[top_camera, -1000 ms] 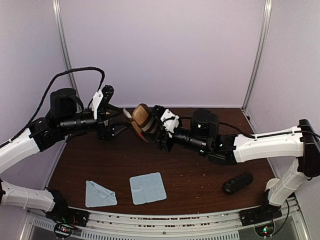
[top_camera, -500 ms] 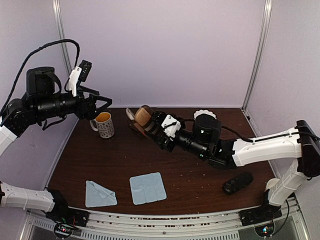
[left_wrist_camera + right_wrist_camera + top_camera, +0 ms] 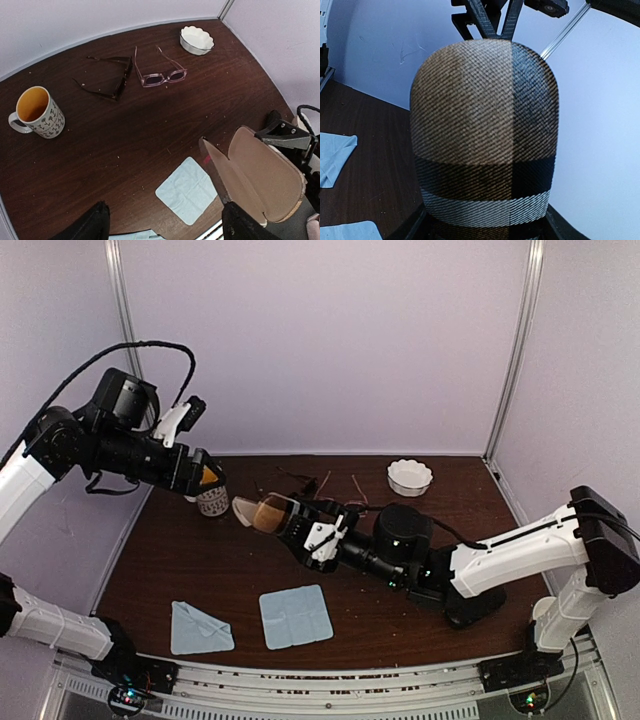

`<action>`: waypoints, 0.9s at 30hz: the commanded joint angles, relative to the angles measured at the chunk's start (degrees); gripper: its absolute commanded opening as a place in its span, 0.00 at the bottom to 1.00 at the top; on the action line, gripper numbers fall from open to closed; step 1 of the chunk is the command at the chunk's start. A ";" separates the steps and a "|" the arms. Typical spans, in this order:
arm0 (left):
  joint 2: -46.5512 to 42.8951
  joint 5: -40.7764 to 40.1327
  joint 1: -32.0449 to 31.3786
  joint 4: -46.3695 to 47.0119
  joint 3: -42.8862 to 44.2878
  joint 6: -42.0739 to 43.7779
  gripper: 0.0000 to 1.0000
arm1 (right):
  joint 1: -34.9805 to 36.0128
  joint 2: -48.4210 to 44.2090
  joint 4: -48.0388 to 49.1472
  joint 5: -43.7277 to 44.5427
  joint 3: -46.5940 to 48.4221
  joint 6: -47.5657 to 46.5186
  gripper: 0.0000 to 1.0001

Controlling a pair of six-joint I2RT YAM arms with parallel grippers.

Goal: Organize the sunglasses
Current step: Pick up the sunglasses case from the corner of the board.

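Note:
The dark sunglasses (image 3: 107, 80) and the pink sunglasses (image 3: 162, 75) lie arms open, side by side, at the back of the table; in the top view they are small, the dark pair (image 3: 290, 478) left of the pink pair (image 3: 335, 485). My right gripper (image 3: 300, 530) is shut on the tan striped case (image 3: 262, 513) and holds it open above the table's middle. The case fills the right wrist view (image 3: 485, 135) and shows its tan lining in the left wrist view (image 3: 260, 175). My left gripper (image 3: 167, 230) is open and empty, raised at the left over the mug.
A patterned mug (image 3: 37, 112) stands at the back left and a white scalloped bowl (image 3: 196, 39) at the back right. Two light blue cloths (image 3: 296, 615) (image 3: 200, 628) lie near the front edge. A dark object (image 3: 470, 605), partly hidden, lies under the right arm.
My left gripper pulled away from the case to the far left, then came down over the mug. My right gripper carried the open case left and lower, uncovering both pairs of glasses.

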 commanded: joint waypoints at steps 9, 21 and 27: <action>5.44 16.59 2.04 -0.45 0.72 -1.94 0.76 | 2.18 0.38 5.34 3.37 -0.32 -6.40 0.04; 6.71 25.45 2.04 2.73 -4.20 -4.22 0.69 | 3.89 2.18 4.96 6.10 1.48 -10.79 0.03; 6.94 27.33 1.91 4.80 -7.90 -5.76 0.59 | 4.87 4.16 7.63 9.98 2.47 -13.82 0.03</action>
